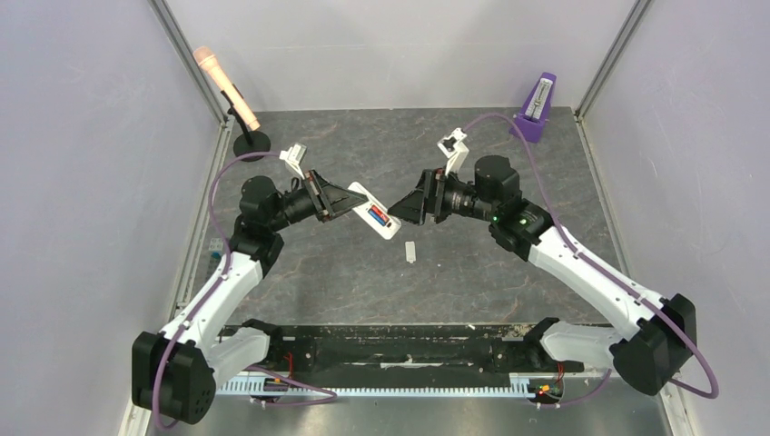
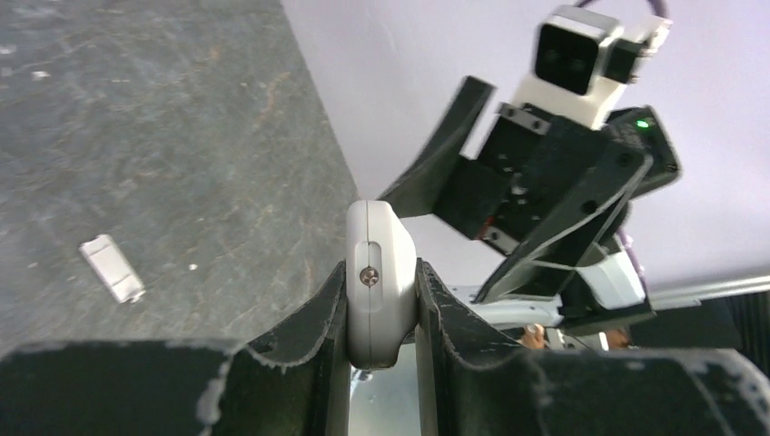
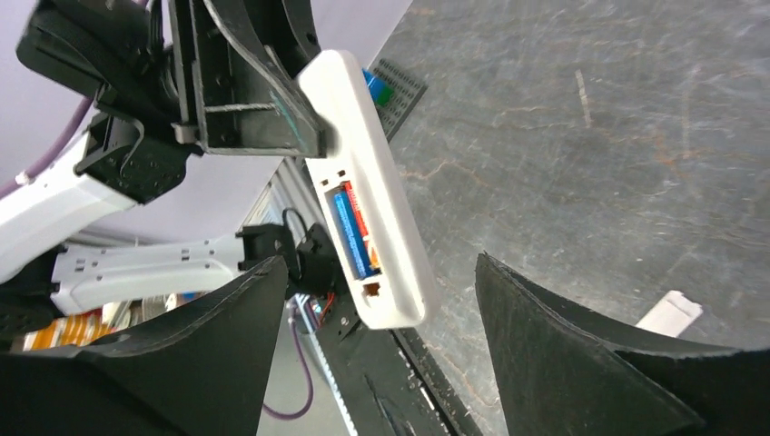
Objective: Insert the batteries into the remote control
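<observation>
Remote control [image 3: 368, 195] with batteries [image 3: 352, 232] in left pincer [image 2: 381, 277].

This is a robot test cell in a laboratory. Plain pale panels [image 1: 82, 182] on metal posts [image 1: 192, 64] enclose a dark tabletop [image 1: 363, 282], with two cabled arms [image 1: 209, 304] bolted at its edge.

Grippers, two: left gripper [image 1: 356, 198], right gripper [image 1: 399, 209], mid-frame. Remote control [image 1: 375, 211], one, centre. Batteries [image 3: 352, 229], two: one red-orange cell [image 3: 360, 222], one blue cell [image 3: 345, 233]. Loose white cover [image 1: 410, 251], one, below centre. Microphone [image 1: 225, 86], one, upper left. Purple metronome [image 1: 538, 107], one, upper right.
</observation>
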Tool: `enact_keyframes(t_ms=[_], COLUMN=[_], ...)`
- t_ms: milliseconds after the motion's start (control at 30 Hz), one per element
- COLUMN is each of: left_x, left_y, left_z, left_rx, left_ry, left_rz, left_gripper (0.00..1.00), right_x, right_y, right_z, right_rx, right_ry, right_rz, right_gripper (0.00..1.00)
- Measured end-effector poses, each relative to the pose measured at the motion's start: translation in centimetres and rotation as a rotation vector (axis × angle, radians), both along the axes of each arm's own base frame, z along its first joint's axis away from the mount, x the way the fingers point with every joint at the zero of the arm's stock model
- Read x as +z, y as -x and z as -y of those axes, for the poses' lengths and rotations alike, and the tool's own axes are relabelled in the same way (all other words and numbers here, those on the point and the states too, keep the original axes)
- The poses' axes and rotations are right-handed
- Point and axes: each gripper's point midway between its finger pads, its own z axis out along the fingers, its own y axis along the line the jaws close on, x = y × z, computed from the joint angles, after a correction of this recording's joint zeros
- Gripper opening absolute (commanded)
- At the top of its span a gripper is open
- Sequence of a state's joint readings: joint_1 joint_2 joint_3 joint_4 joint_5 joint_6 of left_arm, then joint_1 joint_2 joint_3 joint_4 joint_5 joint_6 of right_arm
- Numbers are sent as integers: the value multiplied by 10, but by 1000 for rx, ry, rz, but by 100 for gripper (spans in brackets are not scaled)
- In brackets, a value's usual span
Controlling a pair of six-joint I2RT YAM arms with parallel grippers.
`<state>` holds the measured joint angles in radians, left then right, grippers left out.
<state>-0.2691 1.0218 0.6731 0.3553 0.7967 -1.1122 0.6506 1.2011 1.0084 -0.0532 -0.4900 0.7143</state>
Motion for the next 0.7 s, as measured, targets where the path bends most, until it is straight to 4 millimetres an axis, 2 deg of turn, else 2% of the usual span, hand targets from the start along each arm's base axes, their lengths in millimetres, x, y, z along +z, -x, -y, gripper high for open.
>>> enact_keyframes(t_ms=[133, 233, 333, 400, 500, 633, 700], left_x=[-27, -57, -84, -102, -125, -138, -142], left_y=[-14, -28, -35, -36, -32, -28, -27], left_z=[-11, -28, -50, -65, -80, -92, -96], left_rx=[92, 214, 325, 383, 434, 467, 478], left_ry=[-87, -209, -338, -416, -502, -560, -580], left_rz=[-55, -143, -227, -282, -350, -389, -398], left_gripper=[2, 2, 2, 2, 2, 2, 2], right_x=[1, -20, -60, -98, -148, -206, -225], right_y=[-8, -18, -30, -35, -33, -23, -21], right_z=[14, 25, 34, 41, 44, 46, 48], right_rx=[-78, -155, -222, -267, -293, -289, -287], right_ry=[23, 104, 234, 355, 528, 741, 828], right_rz=[3, -20, -67, -109, -152, -182, -190], right_gripper=[77, 74, 73, 73, 70, 61, 59])
